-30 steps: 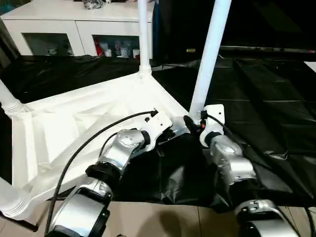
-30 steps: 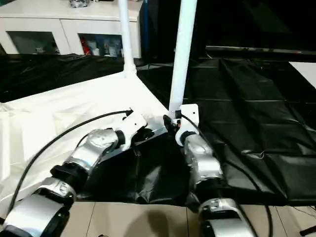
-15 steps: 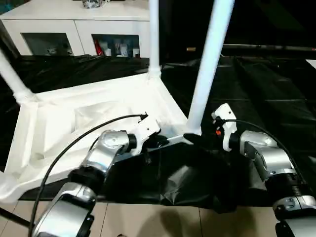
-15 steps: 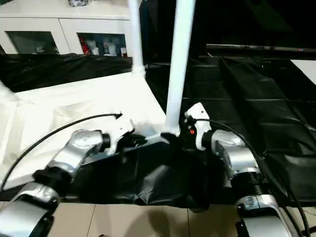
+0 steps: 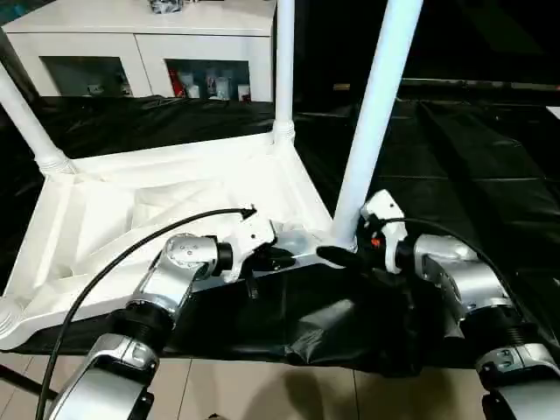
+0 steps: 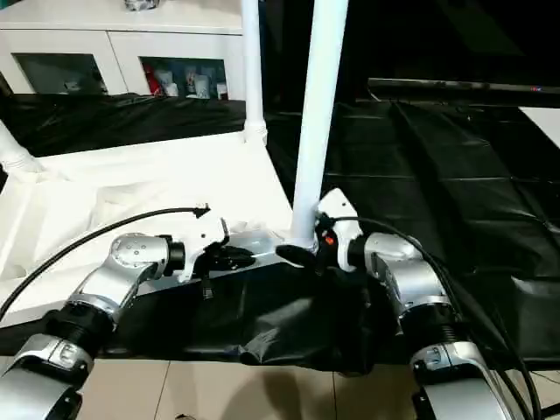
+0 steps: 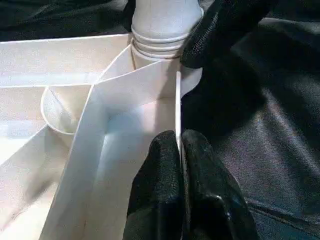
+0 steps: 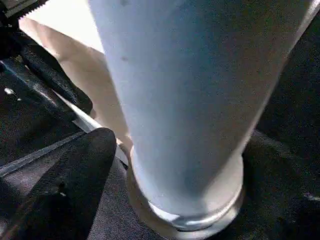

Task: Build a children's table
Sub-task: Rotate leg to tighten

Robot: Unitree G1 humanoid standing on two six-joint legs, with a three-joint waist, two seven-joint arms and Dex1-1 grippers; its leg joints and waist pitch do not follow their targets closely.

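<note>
Tabletop: the white plastic tabletop lies upside down on the black sheet, ribbed underside up, spreading from the near left across to the middle of the scene.
Nearest leg: a long white leg stands upright in the tabletop's near right corner socket, right in front of the robot, its ringed base seated in the socket.
Far leg: a second leg stands upright in the far right corner.
Left legs: a third leg rises tilted from the far left corner, and at the near left corner only the rounded foot of another leg is visible at the edge.
Left gripper: the left gripper reaches in from the left along the tabletop's near edge, its two black fingers pressed together on the thin white side wall just left of the near right corner.
Right gripper: the right gripper comes in from the right at the foot of the nearest leg; one black finger lies just beside the leg's base and its jaws stand wide, with the leg between them rather than squeezed.
Sheet: crinkled black plastic covers the work surface and hangs over the near edge between the two silver forearms.
Cabinet: a white cabinet with glass doors stands at the far left behind the tabletop, small coloured items on its shelf.
</note>
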